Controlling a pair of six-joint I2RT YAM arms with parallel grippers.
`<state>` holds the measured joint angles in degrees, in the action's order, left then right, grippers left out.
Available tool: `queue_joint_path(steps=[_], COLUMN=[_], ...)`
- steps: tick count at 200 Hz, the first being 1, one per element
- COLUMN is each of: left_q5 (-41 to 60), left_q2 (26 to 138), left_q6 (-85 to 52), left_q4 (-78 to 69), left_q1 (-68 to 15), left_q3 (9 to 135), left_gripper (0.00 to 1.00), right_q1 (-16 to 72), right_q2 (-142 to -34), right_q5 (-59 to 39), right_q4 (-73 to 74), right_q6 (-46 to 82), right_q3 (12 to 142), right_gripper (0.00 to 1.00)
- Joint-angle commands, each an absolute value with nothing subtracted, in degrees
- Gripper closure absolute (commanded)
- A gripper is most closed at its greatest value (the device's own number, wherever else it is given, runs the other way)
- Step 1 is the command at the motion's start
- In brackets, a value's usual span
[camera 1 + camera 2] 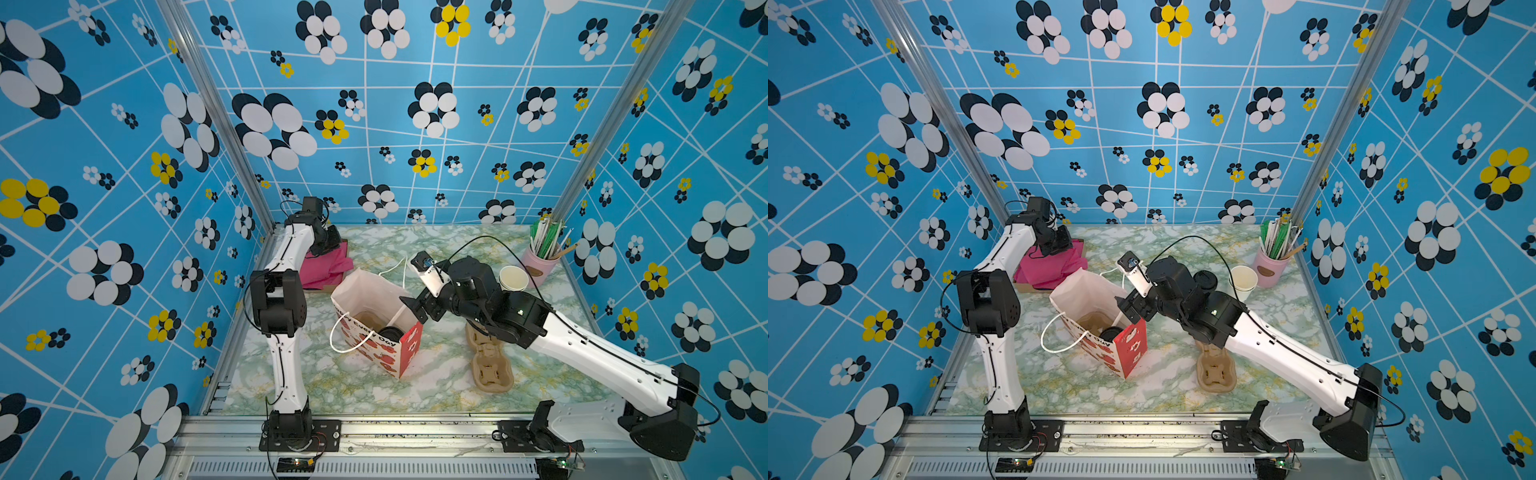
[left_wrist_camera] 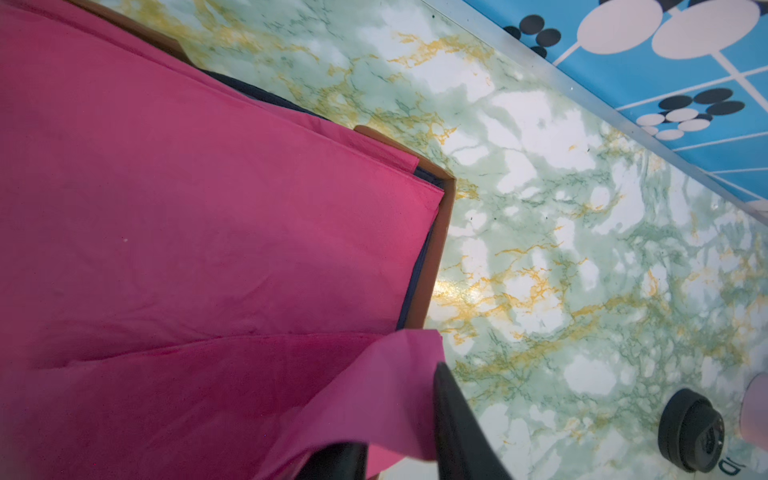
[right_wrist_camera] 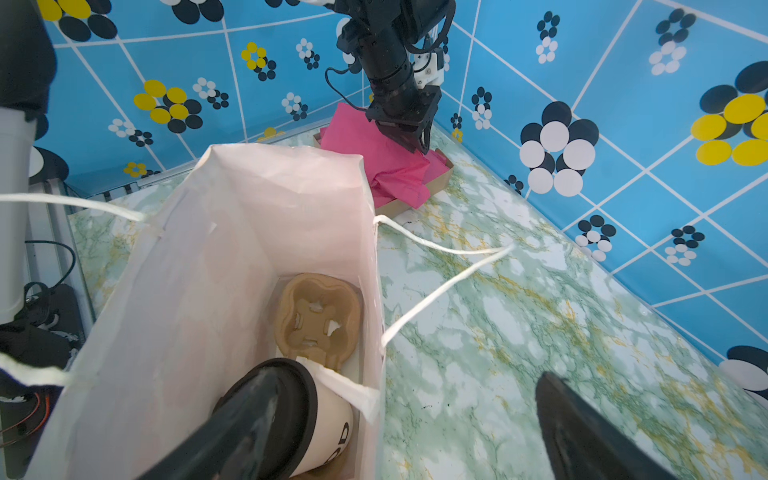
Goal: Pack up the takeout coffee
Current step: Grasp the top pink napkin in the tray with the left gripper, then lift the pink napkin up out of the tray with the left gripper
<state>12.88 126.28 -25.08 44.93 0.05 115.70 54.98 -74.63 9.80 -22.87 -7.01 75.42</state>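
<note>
The takeout coffee (image 3: 328, 417), a white cup with black lettering and a black lid, sits deep in the paper bag (image 3: 249, 199) on a brown carrier (image 3: 318, 316). In both top views only its lid (image 1: 390, 333) (image 1: 1111, 334) shows inside the bag (image 1: 365, 291) (image 1: 1084, 291). My right gripper (image 3: 409, 374) (image 1: 415, 307) (image 1: 1129, 307) is open wide and straddles the bag's wall, one finger above the lid and the other outside. My left gripper (image 2: 395, 415) (image 1: 330, 241) (image 1: 1061, 243) hangs open over the pink tissue paper (image 2: 187, 228) (image 1: 328, 266), a loose sheet corner between its fingers.
The tissue lies in a flat cardboard tray (image 2: 436, 257) at the back left. A loose black lid (image 2: 690, 432) (image 1: 1204, 280), lidless white cups (image 1: 513, 277) (image 1: 1244, 279) and a pink holder of straws (image 1: 542, 262) stand at the back right. Brown carriers (image 1: 492, 370) (image 1: 1217, 372) lie under my right arm.
</note>
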Motion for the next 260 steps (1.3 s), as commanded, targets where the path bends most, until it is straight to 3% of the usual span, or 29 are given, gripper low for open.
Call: queue_joint_path(steps=[1,44,86,118,161,198,260], left_q5=[15.78,18.40,21.71,19.86,21.71,17.49,16.96], left_q2=[125.20,116.45,104.99,94.79,89.03,89.50,95.79], left_q6=[-26.28,-30.04,-37.06,-45.18,-62.49,-66.54,-74.66], left_q4=[46.05,40.41,31.31,23.71,9.02,6.19,3.47], left_q1=[0.86,2.57,4.84,5.23,5.37,5.54,7.12], left_q3=[118.20,111.36,95.63,80.14,63.42,61.25,60.52], left_gripper=[0.58,0.30,0.21,0.06,0.02,0.01,0.08], right_q1=[54.54,54.58,54.54,54.58,54.49,54.49,54.40], right_q2=[-73.92,-73.82,-73.17,-72.60,-72.18,-70.40,-69.29], right_q5=[10.83,10.55,10.44,10.29,9.87,10.43,10.96], right_q4=[-24.18,-23.91,-23.16,-22.52,-21.99,-21.97,-21.81], right_q6=[-7.73,-7.56,-7.33,-7.30,-7.07,-6.95,-7.18], right_q3=[77.41,76.93,75.92,74.67,74.09,72.75,71.22], right_gripper=[0.01,0.01,0.01,0.01,0.01,0.01,0.01])
